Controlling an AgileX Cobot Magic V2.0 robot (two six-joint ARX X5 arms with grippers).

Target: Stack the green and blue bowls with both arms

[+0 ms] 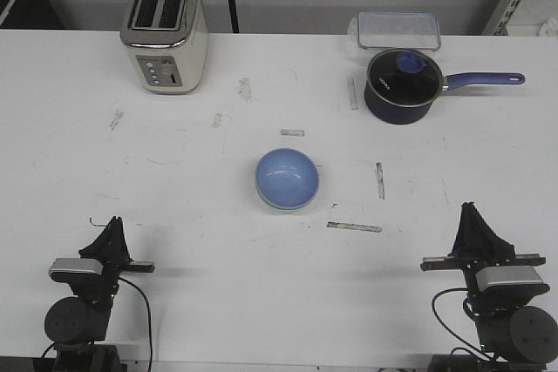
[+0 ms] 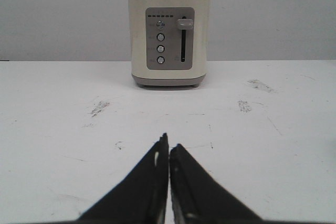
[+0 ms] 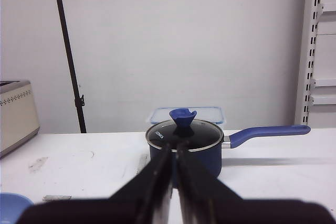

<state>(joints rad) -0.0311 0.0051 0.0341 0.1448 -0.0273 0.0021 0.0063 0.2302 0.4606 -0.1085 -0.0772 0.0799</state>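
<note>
Blue bowl (image 1: 287,179) sits open side up, a pale rim beneath — green unclear; left gripper (image 2: 168,148) and right gripper (image 3: 174,153) pinched closed, empty.

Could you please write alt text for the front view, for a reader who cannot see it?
A blue bowl stands upright mid-table, a pale rim beneath it; both tools, left and right, rest shut near the front edge. Behind stand a toaster and lidded saucepan.

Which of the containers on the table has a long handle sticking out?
The dark navy saucepan with the glass lid; its blue handle points right. The blue bowl and the clear lidded box have none.
</note>
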